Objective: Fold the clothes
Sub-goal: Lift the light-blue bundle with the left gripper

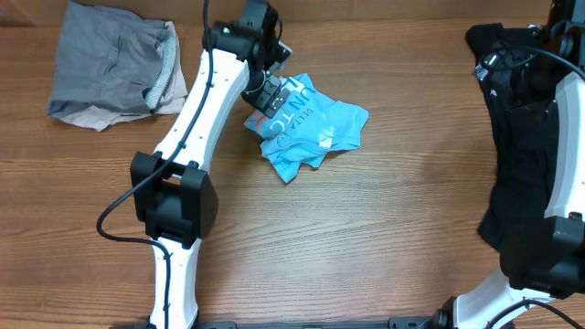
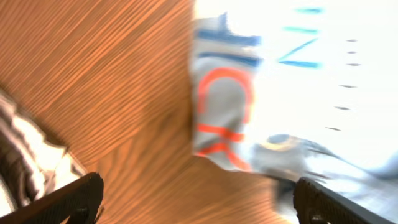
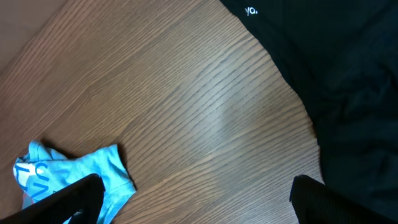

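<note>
Table: a wood-grain table [image 1: 366, 228] is seen from above, with garments lying in three places.
Light blue T-shirt: the light blue T-shirt [image 1: 311, 123] is crumpled in a heap just above the centre of the overhead frame. Red and white lettering is shown on its upper left part.
Grey and beige pieces: the grey and beige pieces [image 1: 114, 64] are piled at the upper left of the overhead frame, well apart from the T-shirt.
Black garment: the black garment [image 1: 521, 137] is spread down the right edge of the overhead frame and is partly covered by the right arm [image 1: 567, 192].
Left arm: the left arm [image 1: 196, 119] is stretched from the lower left up to the T-shirt's upper left edge.
Left fingers: the left fingers [image 2: 74, 196] are held wide apart and nothing is gripped. In the blurred left wrist view, the lettered fold is seen at centre frame. Contact with the cloth cannot be told.
Right fingers: the right fingers [image 3: 323, 199] are spread wide and nothing is held. Bare table is seen between them, with black cloth at the upper right of the right wrist frame and a corner of blue cloth at the lower left.
</note>
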